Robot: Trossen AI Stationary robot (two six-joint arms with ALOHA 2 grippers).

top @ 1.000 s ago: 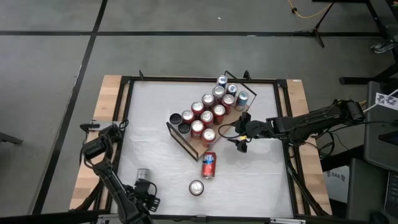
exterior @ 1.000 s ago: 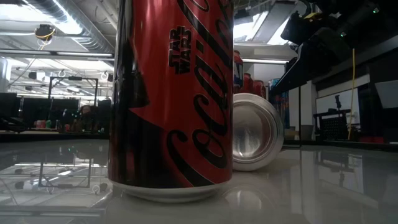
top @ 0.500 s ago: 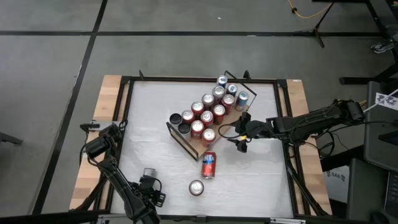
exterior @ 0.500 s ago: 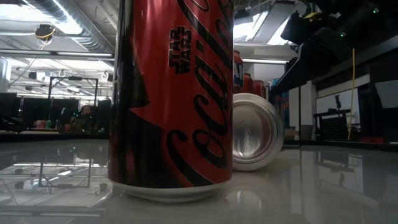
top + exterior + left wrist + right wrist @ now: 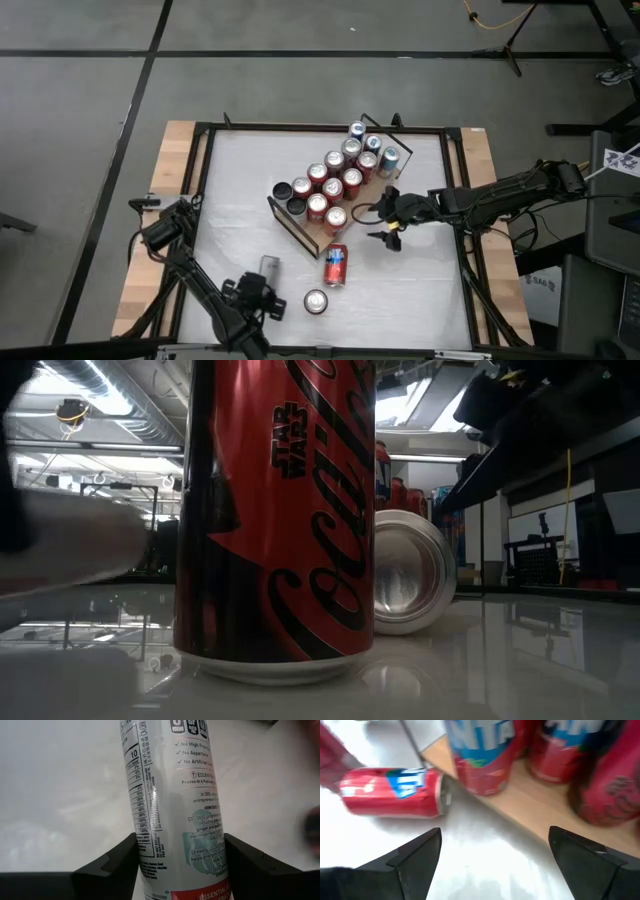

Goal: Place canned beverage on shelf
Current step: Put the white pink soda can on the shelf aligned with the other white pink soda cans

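Observation:
A white can [image 5: 268, 267] sits between the fingers of my left gripper [image 5: 262, 292] near the table's front, left of centre. It fills the left wrist view [image 5: 175, 795] and shows as a pale blur in the low view [image 5: 70, 545]. A red can [image 5: 316, 301] stands upright to its right. Another red can [image 5: 335, 265] lies on its side in front of the shelf [image 5: 303, 236], a light-wood board that carries several upright cans [image 5: 340, 175]. My right gripper [image 5: 392, 228] hangs open to the right of the lying can [image 5: 390, 790], over bare table. My left gripper pinches the white can's side wall [image 5: 150, 855] between its two fingers [image 5: 120, 865], near one end of the can. The fingers slant down from the table's near side and lie across the can, which reaches away from the gripper toward the far edge.
The shelf [image 5: 530, 805] lies slantwise in the middle of the white tabletop [image 5: 240, 190], thin black wire rails at its ends. Bare tabletop lies left of the shelf and at the front right. In the low view the upright red can [image 5: 280, 510] blocks most of the scene.
My left gripper has gone toward the table's right edge and a little toward the far edge, turning as it went. The white can has travelled with it and now lies closer to the upright red can.

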